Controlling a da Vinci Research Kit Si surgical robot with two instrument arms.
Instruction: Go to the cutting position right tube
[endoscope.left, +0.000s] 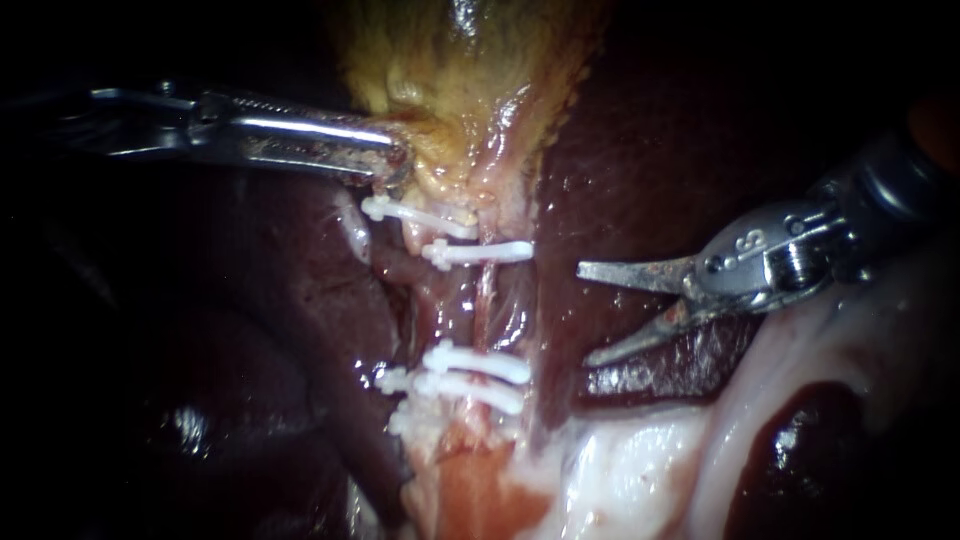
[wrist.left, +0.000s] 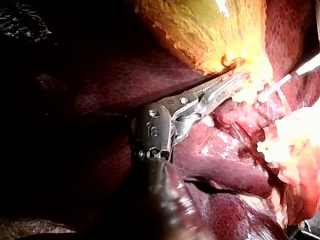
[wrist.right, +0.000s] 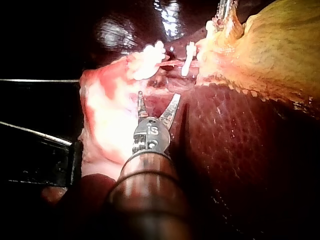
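Note:
The yellowish gallbladder (endoscope.left: 460, 70) hangs over two pink tubes crossed by white clips, an upper pair (endoscope.left: 480, 252) and a lower group (endoscope.left: 475, 362). The right tube (endoscope.left: 492, 305) runs bare between them. My left instrument (endoscope.left: 393, 160) comes in from the left, its jaws shut on the gallbladder's lower edge, as the left wrist view also shows (wrist.left: 239, 78). My right instrument (endoscope.left: 585, 313) has two blades standing open, pointing at the right tube from its right, a short way off and touching nothing. In the right wrist view its open blades (wrist.right: 158, 97) sit short of the clips (wrist.right: 189, 62).
Dark red liver (endoscope.left: 640, 150) lies on both sides of the tubes and under the right instrument. Pale white tissue (endoscope.left: 640, 450) spreads below the lower clips and towards the right.

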